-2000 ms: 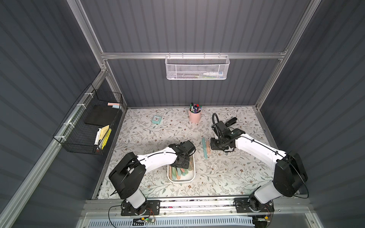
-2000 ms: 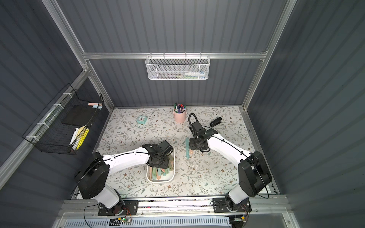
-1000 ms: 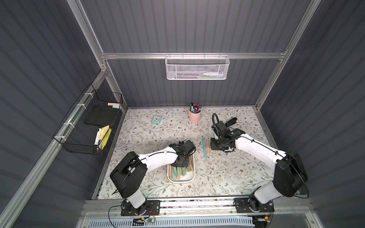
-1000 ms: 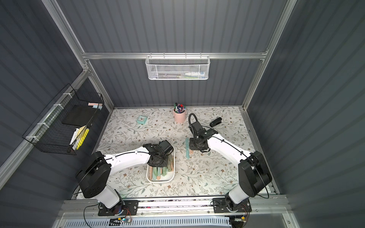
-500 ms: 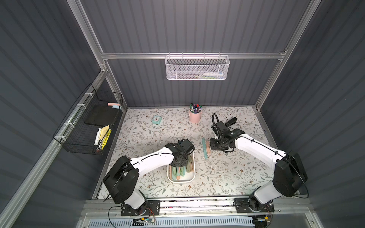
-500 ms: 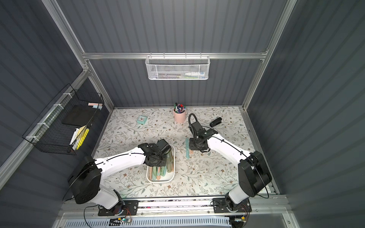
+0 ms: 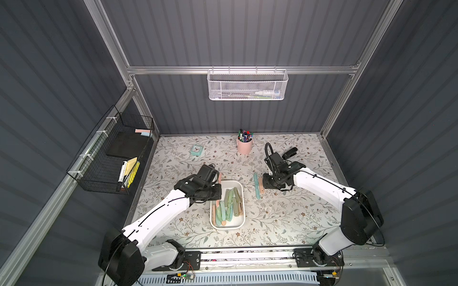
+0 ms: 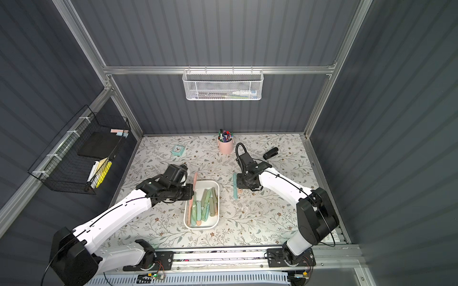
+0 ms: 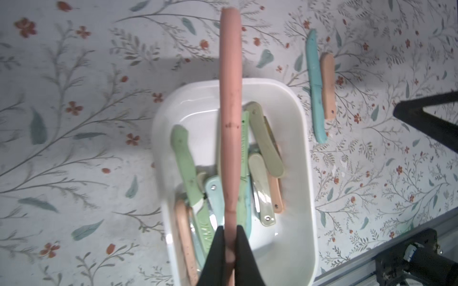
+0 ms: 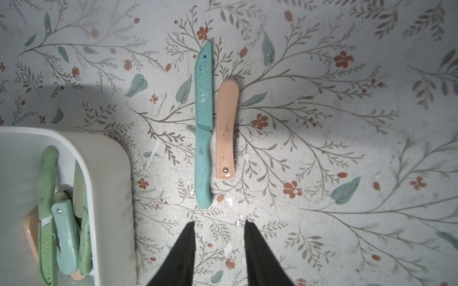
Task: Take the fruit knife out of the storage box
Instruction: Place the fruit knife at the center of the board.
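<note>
The white storage box (image 7: 227, 227) (image 8: 201, 227) sits on the floral table, with several green, teal and peach fruit knives (image 7: 229, 205) piled inside. My left gripper (image 9: 230, 226) is shut on the end of a long pink fruit knife (image 9: 230, 99) (image 7: 219, 177). It holds this knife in the air above the box's left side, the far end reaching past the rim (image 9: 307, 173). My right gripper (image 10: 219, 222) is open and empty just above the table, right of the box. A teal sheathed knife (image 10: 204, 138) and a peach folding knife (image 10: 226, 131) lie side by side on the table before it.
A pink pen cup (image 7: 244, 146), a teal clock (image 7: 197, 149) and a black stapler (image 7: 290, 152) stand toward the back of the table. A black wire basket (image 7: 111, 158) hangs on the left wall and a white mesh basket (image 7: 246, 85) on the back wall.
My left gripper has risen out of the storage box with the pink knife and drawn back toward the box's left side. The right arm has stayed still.
</note>
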`<action>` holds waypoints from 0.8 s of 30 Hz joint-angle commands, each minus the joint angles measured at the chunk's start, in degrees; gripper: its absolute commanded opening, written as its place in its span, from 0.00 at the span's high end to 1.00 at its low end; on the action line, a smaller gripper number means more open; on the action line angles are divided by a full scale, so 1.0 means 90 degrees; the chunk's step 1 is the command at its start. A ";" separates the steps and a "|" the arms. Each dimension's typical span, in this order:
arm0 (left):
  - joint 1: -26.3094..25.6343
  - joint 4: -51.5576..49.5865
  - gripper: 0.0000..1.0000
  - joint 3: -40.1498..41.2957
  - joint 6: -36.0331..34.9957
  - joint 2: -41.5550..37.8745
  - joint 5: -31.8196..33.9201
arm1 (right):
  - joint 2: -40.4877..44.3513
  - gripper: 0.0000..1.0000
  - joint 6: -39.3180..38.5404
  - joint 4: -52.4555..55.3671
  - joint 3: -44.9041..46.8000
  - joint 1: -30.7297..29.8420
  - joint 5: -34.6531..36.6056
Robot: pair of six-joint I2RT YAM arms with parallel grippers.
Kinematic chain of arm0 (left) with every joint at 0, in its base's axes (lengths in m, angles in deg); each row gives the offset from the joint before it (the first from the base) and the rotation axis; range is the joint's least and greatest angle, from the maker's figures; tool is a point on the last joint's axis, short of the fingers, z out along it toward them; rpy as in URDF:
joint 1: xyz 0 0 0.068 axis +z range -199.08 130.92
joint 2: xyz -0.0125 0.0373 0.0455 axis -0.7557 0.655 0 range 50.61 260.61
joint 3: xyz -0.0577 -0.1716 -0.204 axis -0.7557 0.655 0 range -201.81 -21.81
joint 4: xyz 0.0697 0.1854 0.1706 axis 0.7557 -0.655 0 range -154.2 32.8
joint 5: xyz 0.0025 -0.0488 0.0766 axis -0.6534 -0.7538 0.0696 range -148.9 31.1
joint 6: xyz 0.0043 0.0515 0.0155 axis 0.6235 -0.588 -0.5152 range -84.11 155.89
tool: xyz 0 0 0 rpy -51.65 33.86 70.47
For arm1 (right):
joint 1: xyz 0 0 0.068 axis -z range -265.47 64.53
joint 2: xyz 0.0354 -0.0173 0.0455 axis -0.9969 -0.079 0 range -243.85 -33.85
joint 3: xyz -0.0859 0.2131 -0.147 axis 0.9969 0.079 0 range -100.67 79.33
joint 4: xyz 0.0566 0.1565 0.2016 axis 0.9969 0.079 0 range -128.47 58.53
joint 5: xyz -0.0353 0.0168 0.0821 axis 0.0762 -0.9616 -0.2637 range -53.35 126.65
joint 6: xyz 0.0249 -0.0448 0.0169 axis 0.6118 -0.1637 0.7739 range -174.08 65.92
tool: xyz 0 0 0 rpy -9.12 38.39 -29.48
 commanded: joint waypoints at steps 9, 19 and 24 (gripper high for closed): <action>0.2063 0.0047 0.93 0.0969 -0.0272 -0.0622 -0.1594 | -0.0051 0.63 0.0003 -0.0083 0.0074 -0.0043 -0.0113; 0.2662 0.0876 0.92 0.1596 -0.0066 0.0073 -0.1727 | -0.0004 0.63 -0.0018 -0.0062 0.0097 -0.0047 -0.0139; 0.2694 0.1162 0.92 0.1612 -0.0066 0.0646 -0.1691 | -0.0030 0.64 0.0000 -0.0096 0.0088 -0.0043 -0.0223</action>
